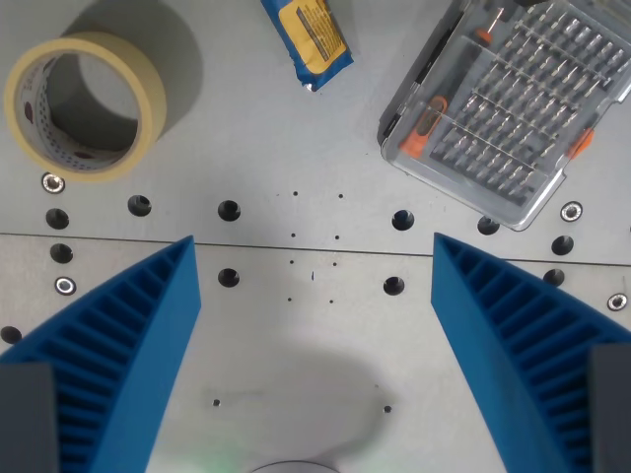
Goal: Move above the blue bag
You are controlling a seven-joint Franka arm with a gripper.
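Blue ribbed fingers (pixel 128 355) of the tool (pixel 314 345) stand wide apart at the bottom of the wrist view, with nothing between them but bare grey metal counter (pixel 256 128) dotted with bolt holes. The blue and yellow foil snack bag (pixel 308 39) lies flat at the top edge of the view, slightly to the wrist view's left of centre and partly cut off by the frame, so the tool is not yet over it. One risk is stopping short: because only part of the bag shows, its true middle is hard to judge, and the tool could settle over its near end instead of its centre. Another is drifting sideways. The roll of beige masking tape (pixel 84 103) sits near the bag on the wrist view's left, and the clear plastic case of screwdriver bits (pixel 513 108) sits near it on the right, so a skewed approach might end above either one. Descending during the move could also bring the spread fingers onto the case's raised edge.
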